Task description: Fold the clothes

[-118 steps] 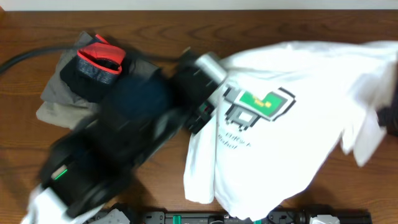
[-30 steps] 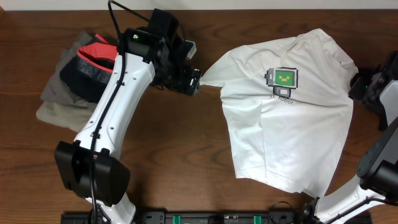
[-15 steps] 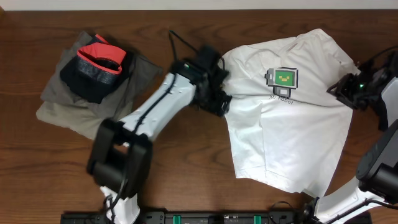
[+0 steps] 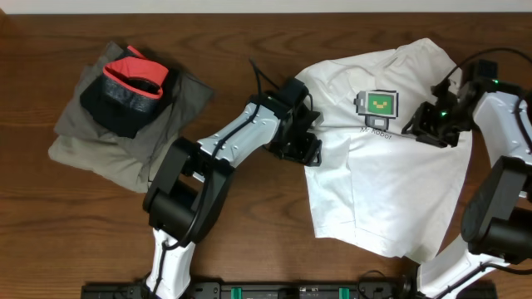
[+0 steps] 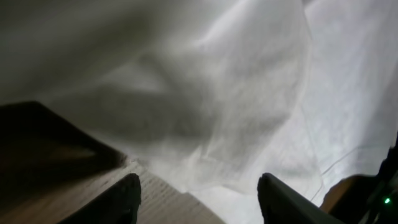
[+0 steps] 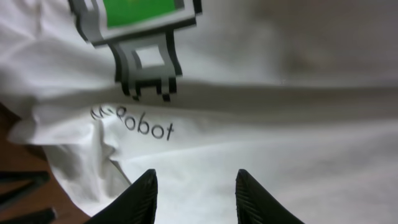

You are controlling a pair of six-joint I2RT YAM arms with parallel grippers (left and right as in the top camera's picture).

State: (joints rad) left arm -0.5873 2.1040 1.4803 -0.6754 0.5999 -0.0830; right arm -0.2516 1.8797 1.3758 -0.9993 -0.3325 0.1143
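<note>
White shirt (image 4: 391, 183) lies on table (image 4: 249, 241), print (image 4: 377, 102) facing up, sleeve left of print rumpled.
Left gripper (image 4: 309, 151) at shirt edge down-left of print, jaws spread, nothing between.
Right gripper (image 4: 426, 129) just right of print, jaws spread over cloth, empty.
Risk: left closes on bunched edge, catches one layer, drags shirt askew. Right pinches mid-panel, raises ridge.
Overhead alone shows whole outline, plus clothes pile (image 4: 116, 108) far left of print.
Left wrist alone shows wood beside shadowed edge. Right wrist alone shows creases by lettering (image 6: 134, 124) under print.
</note>
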